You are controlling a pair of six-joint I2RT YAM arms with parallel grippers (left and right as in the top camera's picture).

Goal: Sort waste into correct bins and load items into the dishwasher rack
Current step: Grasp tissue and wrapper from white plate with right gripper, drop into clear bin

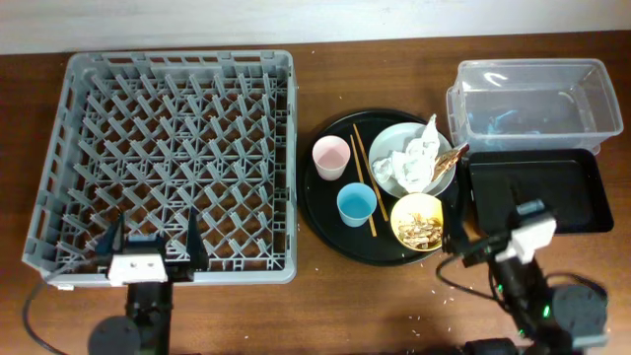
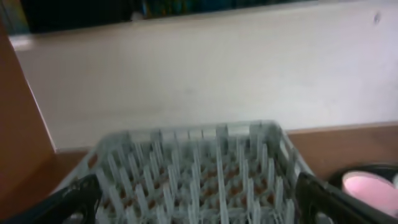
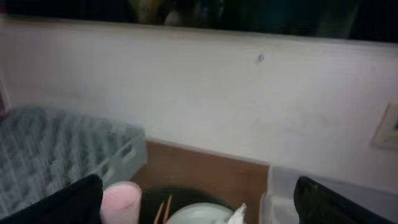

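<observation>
The grey dishwasher rack [image 1: 168, 158] fills the left and holds nothing. A round black tray [image 1: 325, 212] carries the pink cup [image 1: 330, 157], blue cup [image 1: 355, 204], chopsticks [image 1: 364, 179], the white plate [image 1: 386, 148] with crumpled napkins [image 1: 419, 158] and a brown-gold wrapper [image 1: 452, 156], and the yellow bowl [image 1: 399, 212] with food scraps [image 1: 422, 229]. The clear tub [image 1: 532, 99] and black rectangular tray [image 1: 537, 190] stand at the right. My left gripper [image 1: 153, 242] is open over the rack's front edge [image 2: 199, 168]. My right gripper [image 1: 490, 232] is open, just right of the bowl.
The right wrist view shows the pink cup [image 3: 121, 202], chopsticks [image 3: 163, 211], the plate's rim [image 3: 199, 214], the tub's corner [image 3: 280, 193] and the rack [image 3: 56, 149]. A pale wall runs behind the table. A few crumbs lie on the wood near the right arm.
</observation>
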